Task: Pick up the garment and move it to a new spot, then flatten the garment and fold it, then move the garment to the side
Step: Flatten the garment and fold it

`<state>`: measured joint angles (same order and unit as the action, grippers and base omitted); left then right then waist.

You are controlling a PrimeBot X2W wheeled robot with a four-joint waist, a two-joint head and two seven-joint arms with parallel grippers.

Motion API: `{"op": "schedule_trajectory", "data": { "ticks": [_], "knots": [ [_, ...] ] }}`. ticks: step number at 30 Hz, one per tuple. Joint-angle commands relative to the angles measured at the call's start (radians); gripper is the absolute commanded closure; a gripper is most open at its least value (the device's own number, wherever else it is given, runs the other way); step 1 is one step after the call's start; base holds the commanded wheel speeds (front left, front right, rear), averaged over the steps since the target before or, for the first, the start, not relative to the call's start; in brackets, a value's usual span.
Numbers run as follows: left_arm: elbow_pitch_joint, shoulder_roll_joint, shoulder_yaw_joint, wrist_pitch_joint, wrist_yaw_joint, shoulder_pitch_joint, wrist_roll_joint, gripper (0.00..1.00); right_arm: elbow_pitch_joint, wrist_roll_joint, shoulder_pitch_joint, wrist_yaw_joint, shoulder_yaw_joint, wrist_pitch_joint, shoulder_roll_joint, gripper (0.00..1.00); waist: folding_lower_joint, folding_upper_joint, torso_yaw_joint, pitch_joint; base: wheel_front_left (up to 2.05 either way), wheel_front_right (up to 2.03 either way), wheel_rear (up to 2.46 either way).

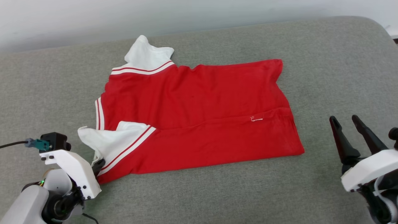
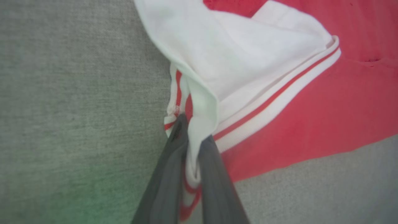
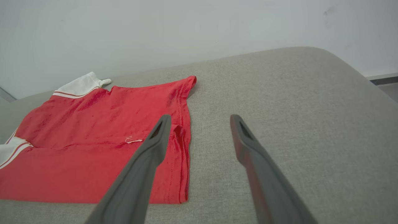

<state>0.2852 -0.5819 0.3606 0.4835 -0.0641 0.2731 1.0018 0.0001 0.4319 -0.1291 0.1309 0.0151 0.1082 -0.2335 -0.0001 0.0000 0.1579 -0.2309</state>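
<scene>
The red garment (image 1: 199, 121) lies spread on the grey cushion, its near long edge folded up over the body and its plain side up; the print is hidden. One white sleeve (image 1: 146, 56) points to the far left. The other white sleeve (image 2: 248, 71) is folded onto the near left corner. My left gripper (image 1: 99, 164) sits at that corner, shut on the sleeve's striped hem (image 2: 190, 149). My right gripper (image 1: 344, 119) hovers open to the right of the garment's hem edge (image 3: 183, 155), with nothing between its fingers.
The grey cushion (image 1: 326, 62) stretches wide on all sides of the garment. Its rounded far right corner (image 3: 348, 62) drops off toward a pale wall (image 3: 186, 28). A cable (image 1: 12, 144) runs off my left wrist.
</scene>
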Motion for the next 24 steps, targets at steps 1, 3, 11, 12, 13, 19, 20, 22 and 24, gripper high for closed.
{"op": "schedule_trajectory", "data": {
  "ticks": [1, 3, 11, 12, 13, 19, 20, 22, 24],
  "knots": [
    [0.009, 0.026, 0.019, -0.018, 0.002, -0.001, -0.014, 1.00, 0.018, 0.033, -0.019, 0.000, 0.007, 0.058, -0.030, 0.00, 0.0001, 0.0000, -0.021, 0.003, 0.00, 0.00, 0.00],
    [-0.006, 0.015, 0.006, -0.051, 0.008, 0.022, -0.030, 1.00, 0.044, 0.073, -0.029, 0.000, 0.000, 0.163, -0.052, 0.00, 0.0001, 0.0000, -0.036, 0.001, 0.00, 0.00, 0.00],
    [-0.126, 0.016, 0.015, -0.084, -0.006, 0.080, -0.080, 1.00, 0.160, 0.169, -0.122, 0.000, -0.026, 0.556, -0.109, 0.00, 0.0001, 0.0000, -0.105, -0.047, 0.00, 0.00, 0.00],
    [-0.140, 0.017, 0.018, -0.080, -0.006, 0.085, -0.084, 1.00, 0.173, 0.172, -0.138, 0.000, -0.032, 0.575, -0.107, 0.00, 0.0001, 0.0000, -0.111, -0.056, 0.00, 0.00, 0.00],
    [-0.155, 0.018, 0.021, -0.079, -0.008, 0.092, -0.086, 1.00, 0.189, 0.174, -0.154, 0.000, -0.037, 0.590, -0.104, 0.00, 0.0001, 0.0000, -0.118, -0.066, 0.00, 0.00, 0.00],
    [-0.203, 0.028, 0.035, -0.070, -0.024, 0.091, -0.093, 1.00, 0.302, 0.199, -0.210, 0.000, -0.087, 0.629, -0.070, 0.00, 0.0001, 0.0000, -0.145, -0.105, 0.00, 0.00, 0.00],
    [-0.206, 0.028, 0.035, -0.070, -0.027, 0.090, -0.093, 1.00, 0.323, 0.200, -0.211, 0.000, -0.098, 0.637, -0.066, 0.00, 0.0001, 0.0000, -0.146, -0.107, 0.00, 0.00, 0.00],
    [-0.207, 0.029, 0.035, -0.068, -0.030, 0.088, -0.091, 1.00, 0.340, 0.205, -0.213, 0.000, -0.111, 0.646, -0.062, 0.05, 0.0001, 0.0000, -0.147, -0.108, 0.00, 0.00, 0.00],
    [-0.209, 0.028, 0.034, -0.068, -0.033, 0.086, -0.088, 1.00, 0.360, 0.219, -0.221, 0.000, -0.133, 0.657, -0.055, 0.86, 0.0001, 0.0000, -0.146, -0.111, 0.00, 0.00, 0.00]
  ]
}}
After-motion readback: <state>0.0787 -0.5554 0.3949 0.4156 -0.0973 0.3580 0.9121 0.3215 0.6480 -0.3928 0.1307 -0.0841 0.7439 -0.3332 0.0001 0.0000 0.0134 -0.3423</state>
